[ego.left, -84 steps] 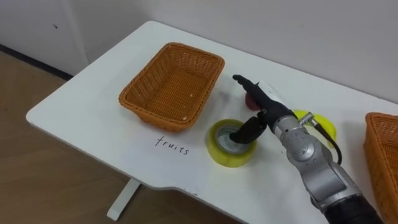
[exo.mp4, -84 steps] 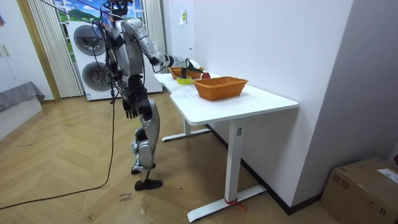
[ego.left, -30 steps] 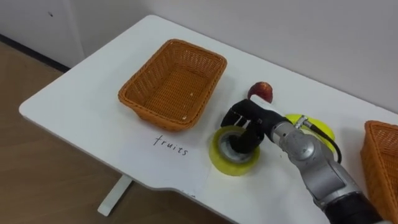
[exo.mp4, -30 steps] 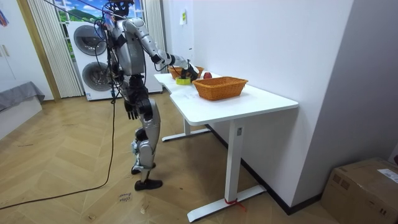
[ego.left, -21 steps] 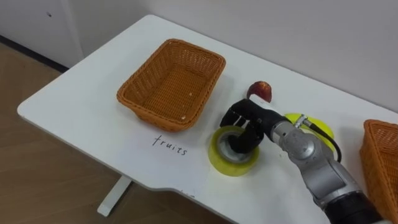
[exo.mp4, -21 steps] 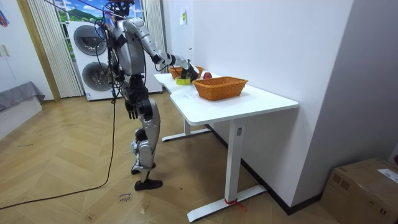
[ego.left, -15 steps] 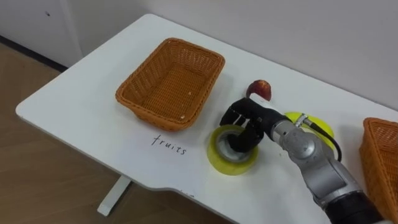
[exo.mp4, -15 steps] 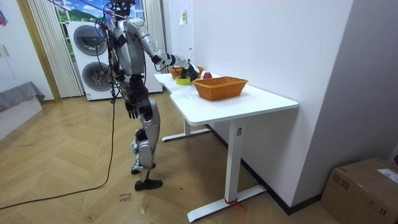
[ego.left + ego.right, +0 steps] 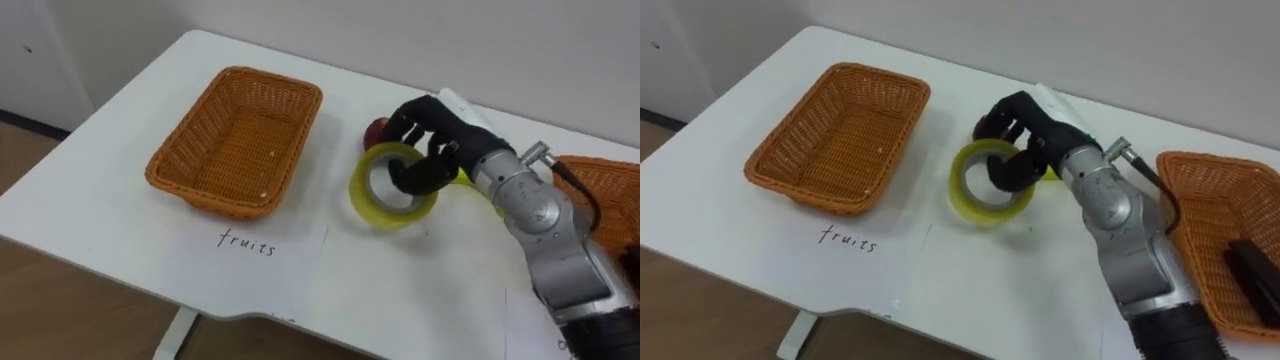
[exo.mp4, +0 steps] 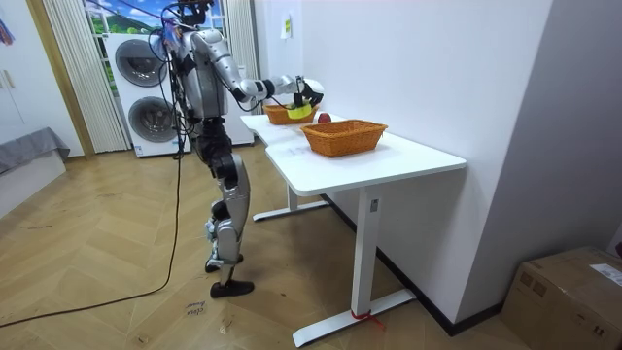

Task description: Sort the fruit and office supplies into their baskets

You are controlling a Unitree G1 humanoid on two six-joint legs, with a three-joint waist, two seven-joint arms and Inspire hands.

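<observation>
Beside the table (image 10: 389, 160): robot's standing at its side, right arm stretched out over the white top.
Paper label (image 9: 250, 243): flat near the front edge, handwritten word on it, right in front of the left basket.
Left basket (image 9: 200, 200): orange wicker, rectangular, and you can see straight down to its woven bottom.
Tape roll (image 9: 362, 195): fat yellow ring, tilted, up off the tabletop just to the right of that basket.
Right hand (image 9: 445, 140): comes in from the lower right. Fingers are curled over the roll's far rim and the thumb's hooked through the hole, so it's got a proper grip on the tape.
Apple (image 9: 375, 130): red, just behind the roll, mostly hidden by it and the fingers.
Right basket (image 9: 1210, 158): same wicker, out at the right end and well apart from the left one. There's a dark item (image 9: 1250, 265) lying inside, can't tell what it is.
</observation>
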